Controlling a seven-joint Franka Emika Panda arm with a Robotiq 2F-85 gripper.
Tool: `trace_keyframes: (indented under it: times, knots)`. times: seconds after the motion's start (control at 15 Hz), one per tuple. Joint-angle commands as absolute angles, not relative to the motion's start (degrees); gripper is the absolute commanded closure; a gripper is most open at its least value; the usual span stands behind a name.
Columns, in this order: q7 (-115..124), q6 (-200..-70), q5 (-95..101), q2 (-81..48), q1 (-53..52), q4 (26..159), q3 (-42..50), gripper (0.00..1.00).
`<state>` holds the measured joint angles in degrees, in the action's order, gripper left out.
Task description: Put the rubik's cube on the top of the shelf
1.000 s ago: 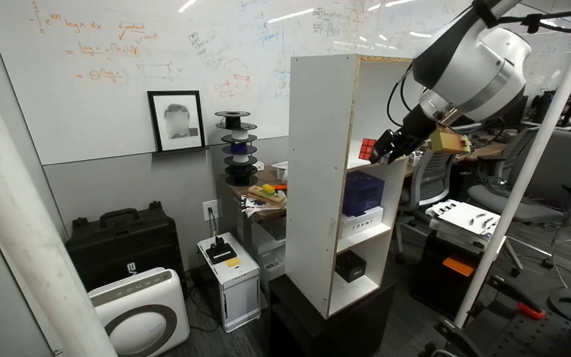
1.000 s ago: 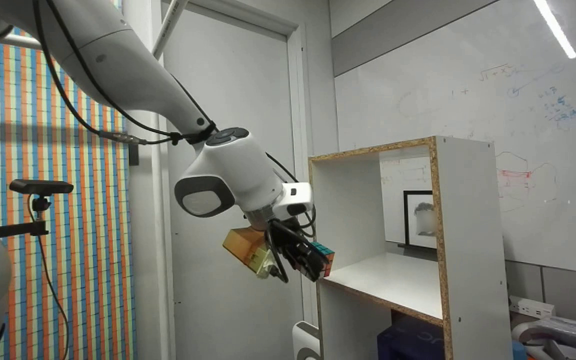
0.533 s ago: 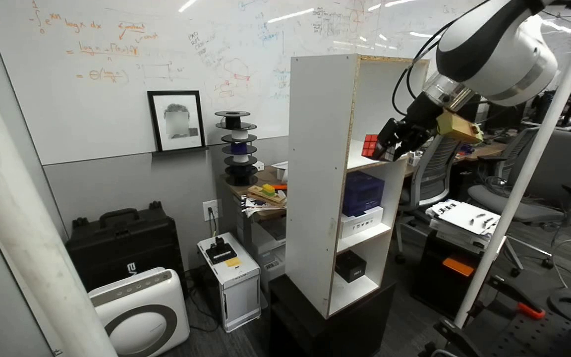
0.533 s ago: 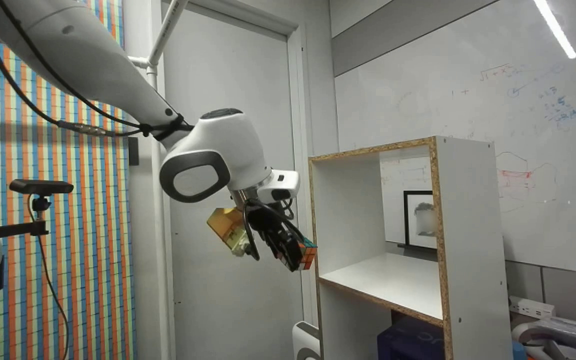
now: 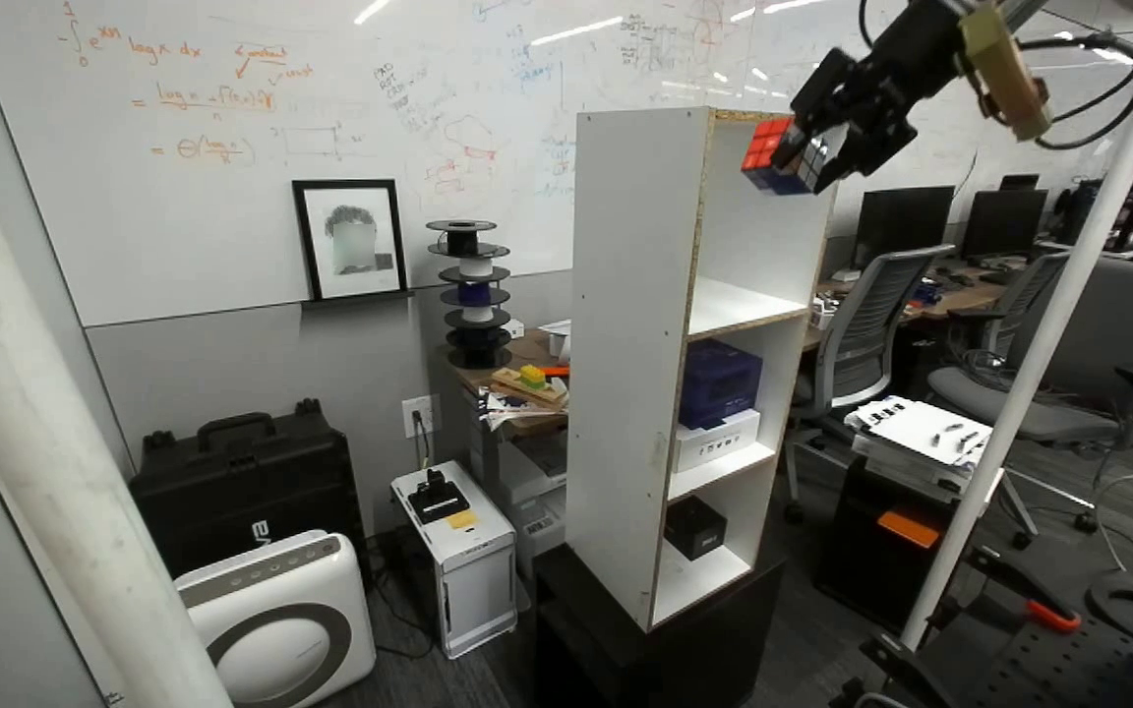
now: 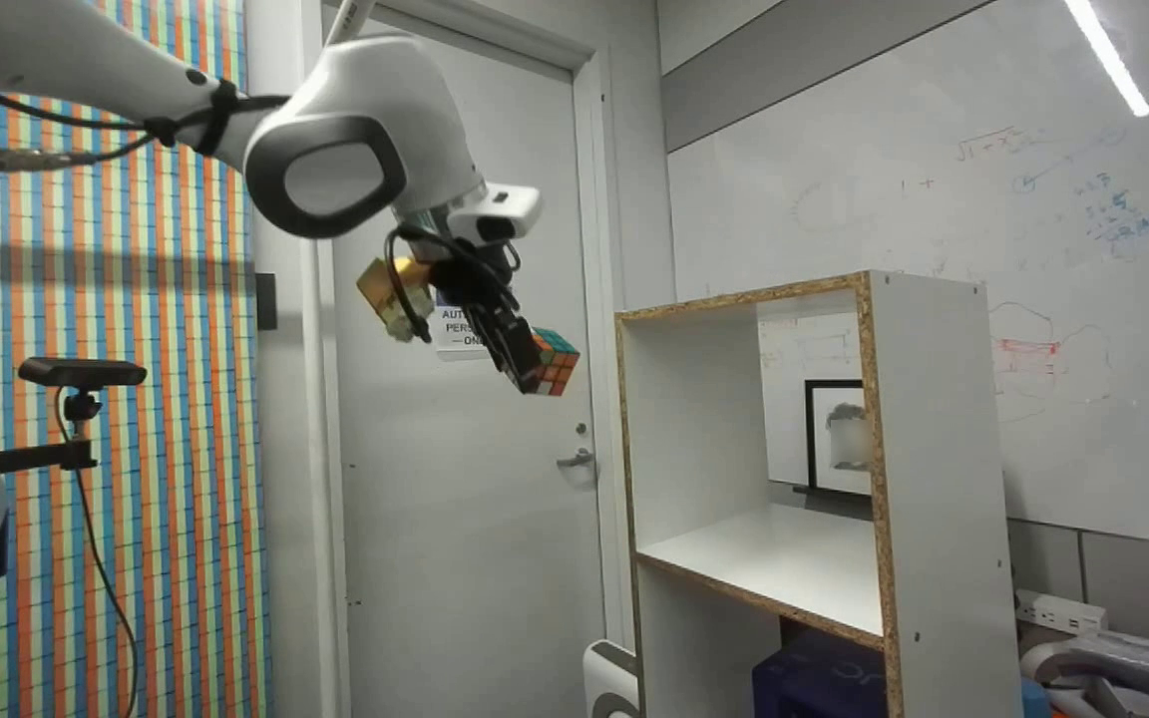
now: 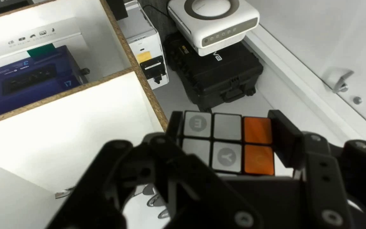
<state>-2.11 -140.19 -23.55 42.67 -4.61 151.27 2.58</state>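
Fingers (image 7: 286, 140): yours, pinching the tilted cube (image 7: 227, 143) in midair.
Shelf (image 6: 939, 449): open gap between its front edge (image 6: 744, 297) and your cube, in an exterior view.

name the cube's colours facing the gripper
Whitish and orange, partly hidden; the cube shows best in the wrist view.

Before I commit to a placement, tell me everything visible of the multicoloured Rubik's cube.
The plastic-looking Rubik's cube is pinched on opposite sides by the black gripper. Its scrambled wrist-facing side shows white and orange tiles, two whites bearing round marks; red, blue and teal show elsewhere. It hangs tilted in midair, apart from the tall white shelf unit.
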Motion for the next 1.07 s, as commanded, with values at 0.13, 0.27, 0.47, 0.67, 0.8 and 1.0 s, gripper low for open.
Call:
trace_keyframes:
  times: [0.13, 0.27, 0.47, 0.67, 0.8, 1.0]
  knots:
    - [6.77, -134.65, -22.69, 45.08, -2.71, 136.19, 2.74, 0.58]
    - [7.09, -137.23, -22.66, 41.52, -2.15, 131.37, 3.42, 0.58]
    - [6.27, -142.55, -23.05, 34.87, -2.05, 126.44, 4.83, 0.58]
    - [6.11, -145.42, -23.11, 27.01, -2.02, 121.80, 6.66, 0.58]
    - [6.32, -145.94, -23.54, 21.47, -1.96, 118.50, 7.57, 0.58]
    - [8.85, -145.22, -21.72, 13.95, 0.02, 113.83, 7.46, 0.58]
